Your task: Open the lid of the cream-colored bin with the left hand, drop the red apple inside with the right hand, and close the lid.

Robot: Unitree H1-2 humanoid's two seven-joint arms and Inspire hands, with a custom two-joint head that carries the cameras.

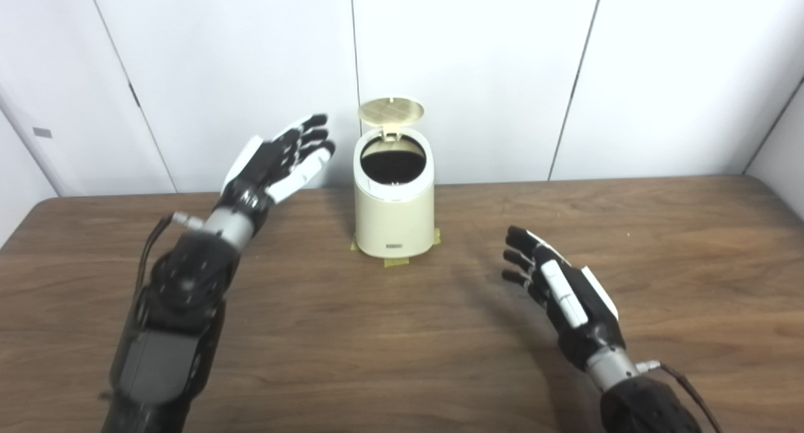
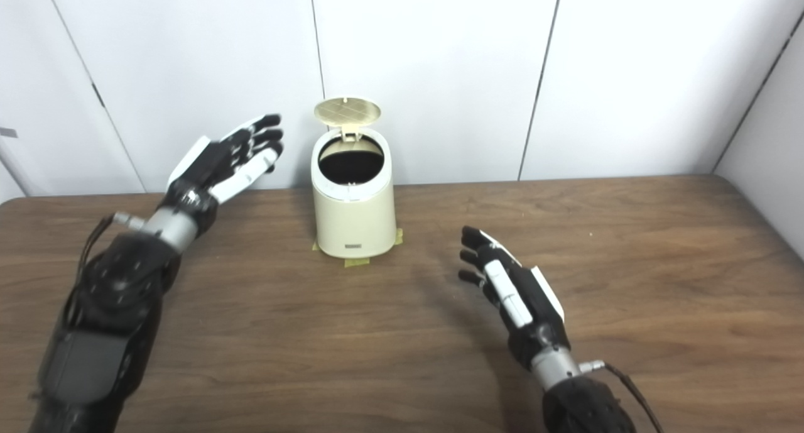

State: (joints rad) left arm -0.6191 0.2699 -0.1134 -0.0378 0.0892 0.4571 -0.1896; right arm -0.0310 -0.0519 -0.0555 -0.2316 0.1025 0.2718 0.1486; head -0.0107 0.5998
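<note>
Left hand raised, fingers spread, empty, just left of the bin. Right hand open, empty, low over the surface. Lid upright on rear hinge. Apple not visible. Lid probably light, stiff plastic; push its top edge forward.

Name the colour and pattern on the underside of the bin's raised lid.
Pale gold with a faint grid of lines on the lid; clearest in left eye view.

Bin interior dark, contents unseen; left robot hand blurred.
</note>
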